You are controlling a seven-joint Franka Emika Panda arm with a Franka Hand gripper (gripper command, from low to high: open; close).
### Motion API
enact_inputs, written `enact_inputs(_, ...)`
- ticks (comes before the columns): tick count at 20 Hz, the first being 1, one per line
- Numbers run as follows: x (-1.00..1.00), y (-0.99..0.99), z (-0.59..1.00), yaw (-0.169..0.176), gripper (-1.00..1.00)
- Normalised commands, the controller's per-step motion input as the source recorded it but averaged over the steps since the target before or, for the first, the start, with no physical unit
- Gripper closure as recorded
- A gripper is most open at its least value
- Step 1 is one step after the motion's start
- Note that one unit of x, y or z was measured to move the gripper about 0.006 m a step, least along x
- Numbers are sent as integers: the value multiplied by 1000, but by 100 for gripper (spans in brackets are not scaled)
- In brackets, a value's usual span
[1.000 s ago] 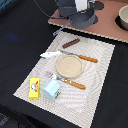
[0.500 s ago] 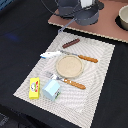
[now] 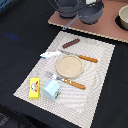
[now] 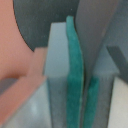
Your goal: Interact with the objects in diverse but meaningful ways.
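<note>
In the wrist view my gripper fills the frame. Its two teal pads stand almost together and the thin wall of a dark grey pan shows between them. Behind them are a dark grey curved surface and the pinkish board. In the exterior view one dark grey round pot sits on that board at the back and the dark grey pan is held above the board; I cannot pick out the gripper there. On the striped placemat lie a pale blue carton, a yellow box, a white-and-blue tube and a reddish-brown stick-shaped item.
A beige plate sits mid-mat, with an orange-handled knife behind it and an orange-handled fork in front. A pale bowl stands at the back on the exterior view's right. The table around is black.
</note>
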Motion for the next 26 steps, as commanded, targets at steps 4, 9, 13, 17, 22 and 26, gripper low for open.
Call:
enact_inputs(4, 647, 538, 433, 0, 100)
enact_inputs(9, 630, 554, 434, 0, 100)
enact_inputs(13, 585, 584, 406, 0, 100)
enact_inputs(17, 541, 603, 366, 0, 100)
enact_inputs(22, 503, 621, 315, 0, 100)
enact_inputs(26, 399, 716, 119, 0, 100)
